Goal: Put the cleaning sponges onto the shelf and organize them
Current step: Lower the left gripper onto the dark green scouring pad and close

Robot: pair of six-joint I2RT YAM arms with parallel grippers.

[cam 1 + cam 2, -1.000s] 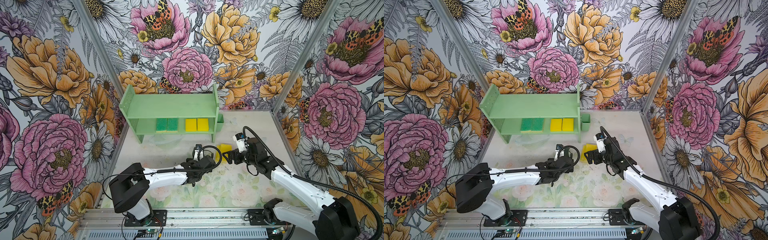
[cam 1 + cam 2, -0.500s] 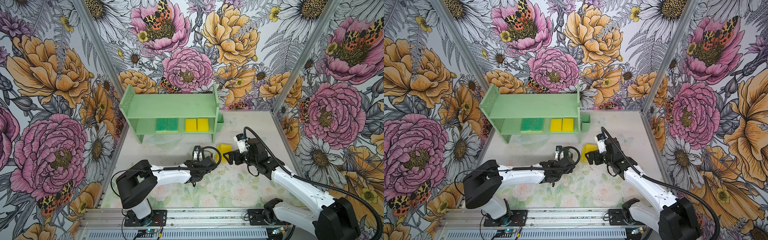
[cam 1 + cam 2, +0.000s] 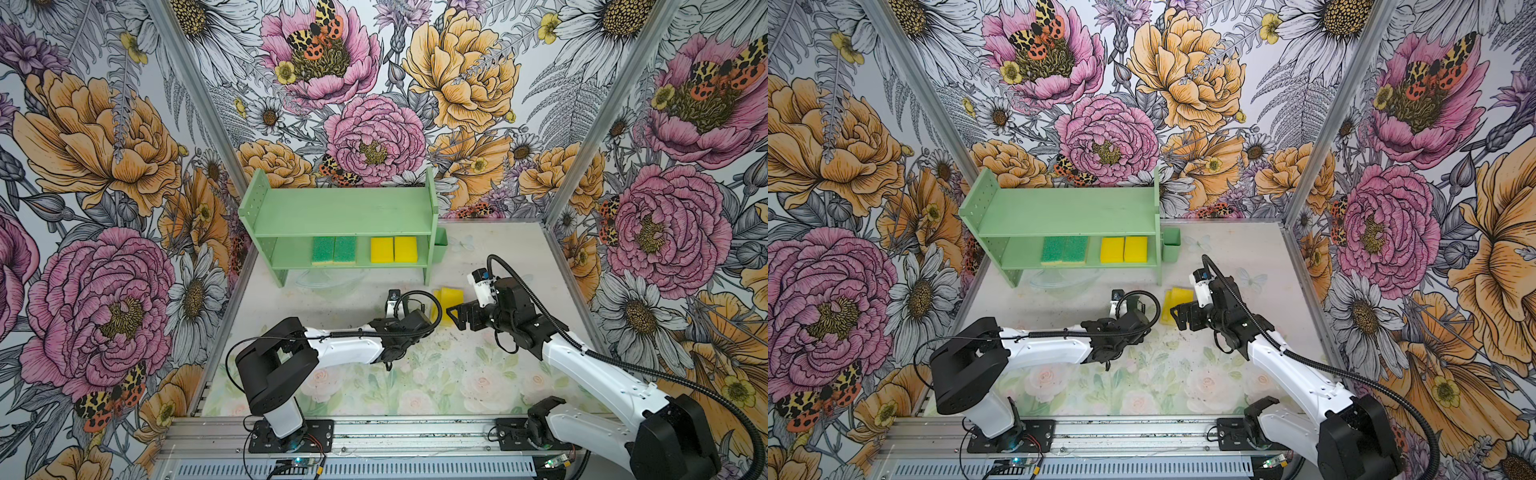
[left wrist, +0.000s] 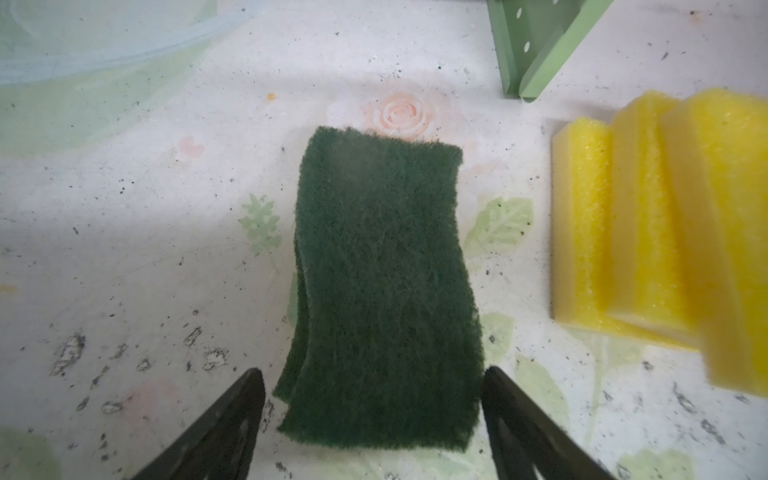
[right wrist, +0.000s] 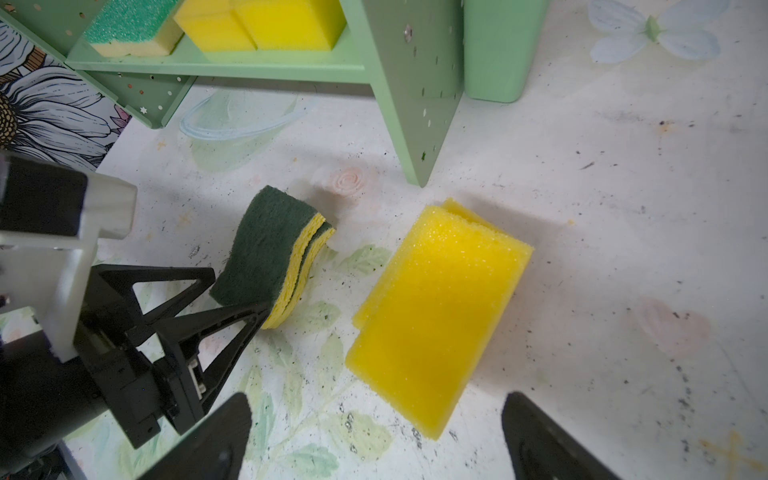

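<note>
Jaws of left gripper spread astride stacked dark-green sponges on the table, nearside of the shelf; pinch both layers squarely so neither slips. Right gripper hangs wide open above yellow sponges.

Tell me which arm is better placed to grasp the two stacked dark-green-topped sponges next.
Left. The left arm has its jaws open on either side of the dark-green sponges, close to their edges. The right arm has open jaws facing the yellow sponges instead.
</note>
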